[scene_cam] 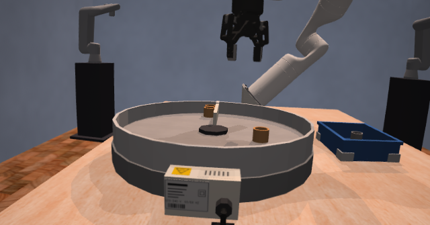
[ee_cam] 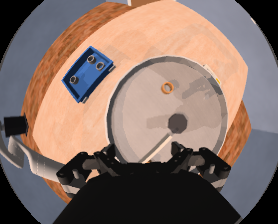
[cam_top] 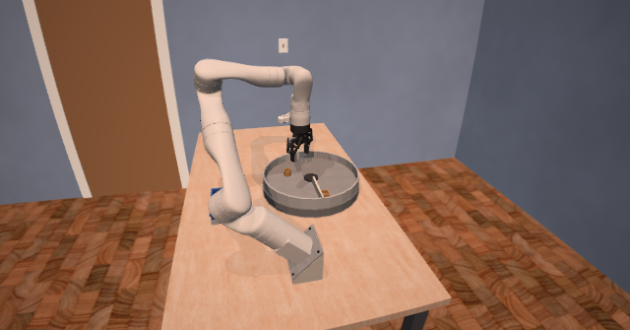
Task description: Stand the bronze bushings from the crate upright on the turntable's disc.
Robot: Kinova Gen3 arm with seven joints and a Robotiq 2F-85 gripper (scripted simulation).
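Note:
My gripper (cam_top: 299, 155) (scene_cam: 244, 60) (ee_cam: 143, 149) is open and empty, high above the turntable. A bronze bushing (cam_top: 287, 172) (scene_cam: 261, 134) (ee_cam: 167, 88) stands upright on the disc (scene_cam: 168, 127) (ee_cam: 140, 100), clear of the dark hub (cam_top: 310, 177) (scene_cam: 213, 129) (ee_cam: 177, 123). Beside the pale bar, more bronze (cam_top: 325, 193) (scene_cam: 208, 111) shows on the disc; in the exterior view it looks like two upright bushings, one behind the other. The blue crate (cam_top: 215, 191) (scene_cam: 369, 152) (ee_cam: 85, 76) holds three grey steel bushings, one of them (scene_cam: 356, 135) (ee_cam: 74, 79) apart from the other two.
A raised wall (cam_top: 311, 206) (scene_cam: 269, 159) rings the disc. The pale bar (cam_top: 318, 186) (scene_cam: 216, 114) (ee_cam: 157, 149) runs from the hub towards the wall. A labelled box (scene_cam: 202, 193) sits at the turntable's outer side. My arm hides most of the crate in the top view.

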